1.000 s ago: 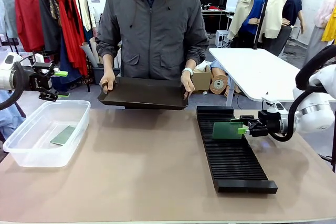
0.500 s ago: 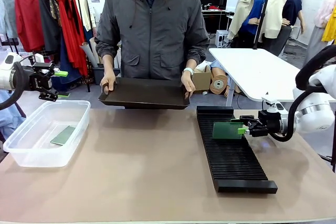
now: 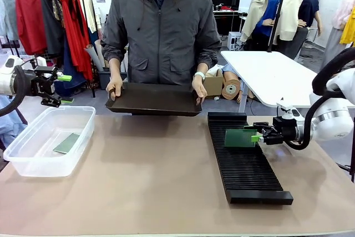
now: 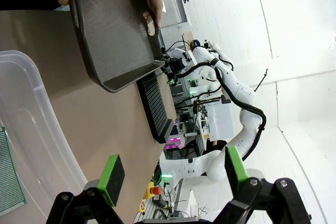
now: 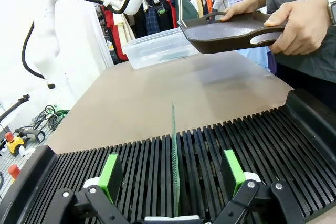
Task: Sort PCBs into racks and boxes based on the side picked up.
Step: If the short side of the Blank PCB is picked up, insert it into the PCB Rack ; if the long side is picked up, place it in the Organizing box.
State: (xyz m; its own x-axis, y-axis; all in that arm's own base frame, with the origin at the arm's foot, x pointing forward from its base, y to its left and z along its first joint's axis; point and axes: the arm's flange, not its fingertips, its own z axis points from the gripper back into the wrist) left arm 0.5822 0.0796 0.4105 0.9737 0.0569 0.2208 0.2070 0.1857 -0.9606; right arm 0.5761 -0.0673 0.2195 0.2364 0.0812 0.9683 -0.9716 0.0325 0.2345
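Observation:
A green PCB (image 3: pixel 239 137) stands on edge in a slot of the long black rack (image 3: pixel 244 165) at the right. My right gripper (image 3: pixel 254 133) is at its right end, open, with one green pad on each side. In the right wrist view the PCB (image 5: pixel 173 140) rises edge-on between the spread fingers (image 5: pixel 110 176) without touching them. A second PCB (image 3: pixel 66 143) lies flat in the clear box (image 3: pixel 33 165) at the left. My left gripper (image 3: pixel 65 89) hovers open and holding nothing above the box, and the left wrist view shows that PCB (image 4: pixel 10 179) below it.
A person at the far side holds a smooth black tray (image 3: pixel 153 99) in both hands just above the table's far edge; no PCB shows on it. Bare brown tabletop (image 3: pixel 150 176) lies between box and rack. A white table (image 3: pixel 272 73) stands behind at the right.
The person's tray has drifted slightly to the right. Both arms and both PCBs are where they were.

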